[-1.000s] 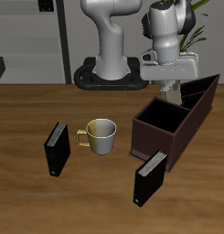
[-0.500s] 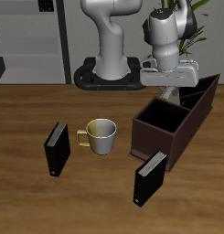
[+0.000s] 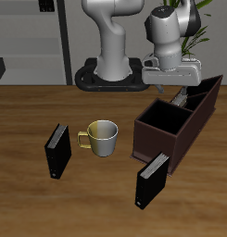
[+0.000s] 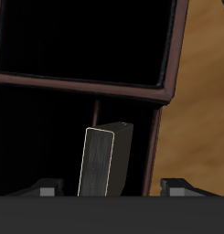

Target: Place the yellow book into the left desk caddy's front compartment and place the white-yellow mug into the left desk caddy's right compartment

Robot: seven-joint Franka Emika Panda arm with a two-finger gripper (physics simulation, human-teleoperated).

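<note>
The yellow book (image 4: 101, 163) stands upright inside a narrow slot of the left desk caddy (image 3: 167, 141), free of the fingers. My gripper (image 3: 177, 89) hangs open and empty above that slot; in the wrist view, the gripper (image 4: 116, 188) has its fingertips (image 4: 51, 188) well apart on either side of the book. The white-yellow mug (image 3: 102, 137) stands upright on the table beside the caddy, its yellow handle pointing away from it. The caddy's large square right compartment (image 3: 161, 118) holds nothing that I can see.
One black book (image 3: 56, 151) stands on the table beside the mug. Another black book (image 3: 151, 180) stands near the table's front edge, just before the caddy. The robot's base (image 3: 113, 76) is at the table's back.
My gripper has risen from the caddy's slot and shifted slightly back. The book stays behind in the slot.
</note>
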